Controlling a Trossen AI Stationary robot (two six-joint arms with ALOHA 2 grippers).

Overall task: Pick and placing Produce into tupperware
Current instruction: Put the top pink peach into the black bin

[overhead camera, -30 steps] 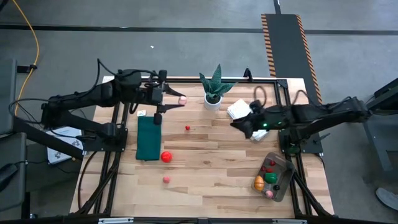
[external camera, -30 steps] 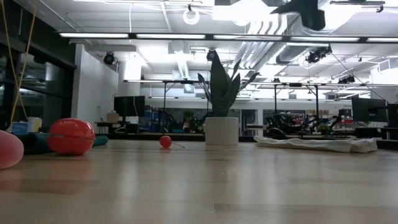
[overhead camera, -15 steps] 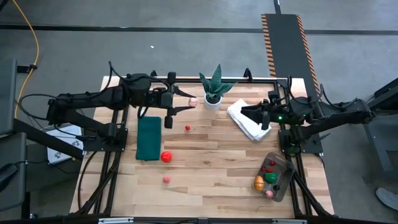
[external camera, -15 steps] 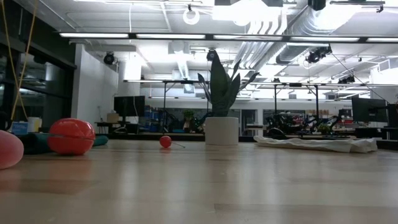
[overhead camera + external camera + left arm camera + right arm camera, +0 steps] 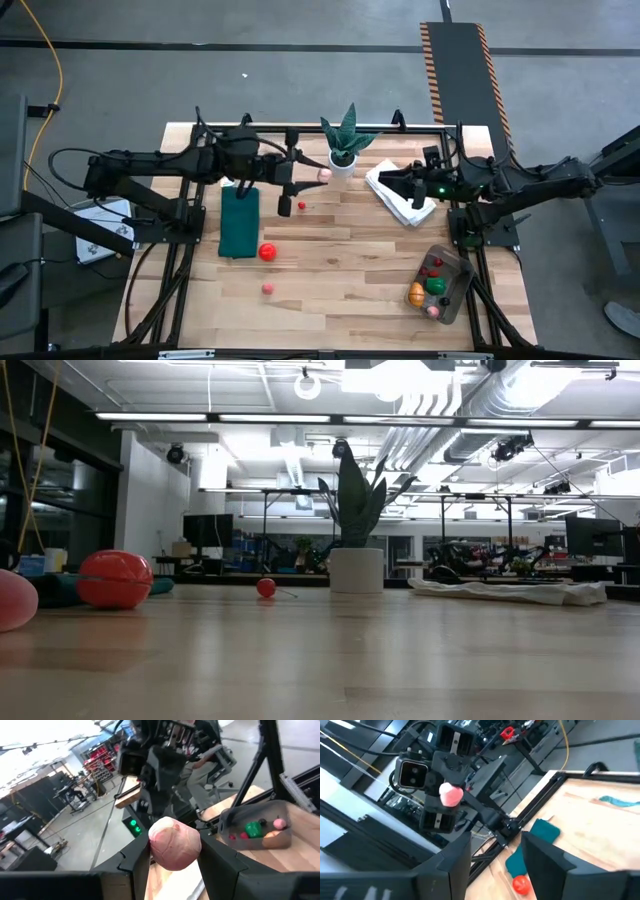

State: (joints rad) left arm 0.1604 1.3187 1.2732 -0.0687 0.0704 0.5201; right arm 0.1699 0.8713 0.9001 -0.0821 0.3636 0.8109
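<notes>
Two arms reach in over the desk (image 5: pixel 340 250) from either side. The left claw (image 5: pixel 312 176) is up off the wood near the back, just left of the potted plant (image 5: pixel 343 140), and it is clenched on a pink fruit (image 5: pixel 324 174); from its wrist the pink ball (image 5: pixel 174 843) sits pinched between the two dark fingers (image 5: pixel 135 860), clear of the desk. The right claw (image 5: pixel 383 179) hangs over the folded white cloth (image 5: pixel 398 192) at the back right, pointing toward the other arm; its fingers (image 5: pixel 457 855) stand apart with nothing between them. The tupperware (image 5: pixel 459 290) lies at the front right corner, turned at a slant, and already has several pieces of produce in it: small dark red ones (image 5: pixel 434 265), a green one (image 5: pixel 437 285), an orange one (image 5: pixel 416 295) and a pink one (image 5: pixel 432 311). Still loose on the wood are a small red berry (image 5: pixel 302 206) near the middle, a larger red fruit (image 5: pixel 267 252) just beside the front right corner of the dark green mat (image 5: pixel 239 222), and a small pink piece (image 5: pixel 268 288) nearer the front edge. From desk level the big red fruit (image 5: pixel 115 579) and the berry (image 5: pixel 266 587) sit on the wood, with the plant pot (image 5: pixel 356 570) behind and the cloth (image 5: pixel 510 592) off to the right.
</notes>
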